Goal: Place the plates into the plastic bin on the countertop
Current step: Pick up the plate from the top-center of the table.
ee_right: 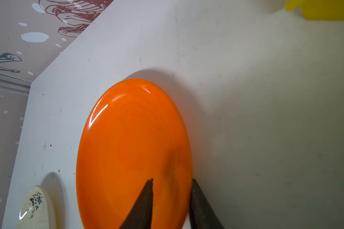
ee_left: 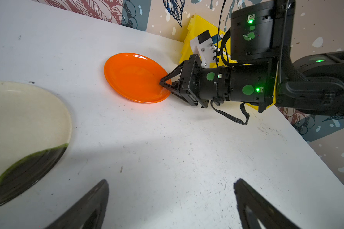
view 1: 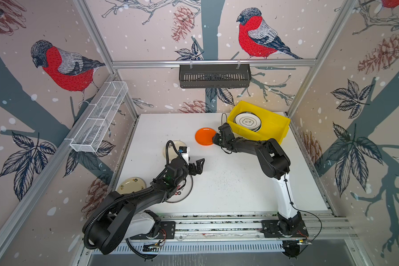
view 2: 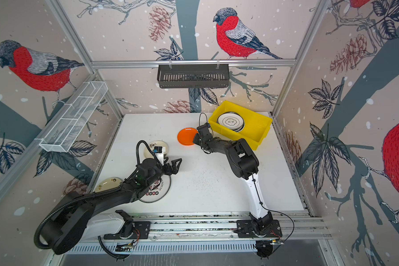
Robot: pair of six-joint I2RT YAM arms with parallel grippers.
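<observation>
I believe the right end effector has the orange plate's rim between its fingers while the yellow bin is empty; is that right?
Not quite: the plastic bin is not empty; it holds a stack of plates, as both top views show. The rest stands: the right end effector does have the orange plate by its rim between its fingers, as the right wrist view shows.

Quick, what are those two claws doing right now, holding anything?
Left gripper: open, holding nothing.
Right gripper: jaws straddle the orange plate at its rim; whether it grips yet cannot be told.
</observation>
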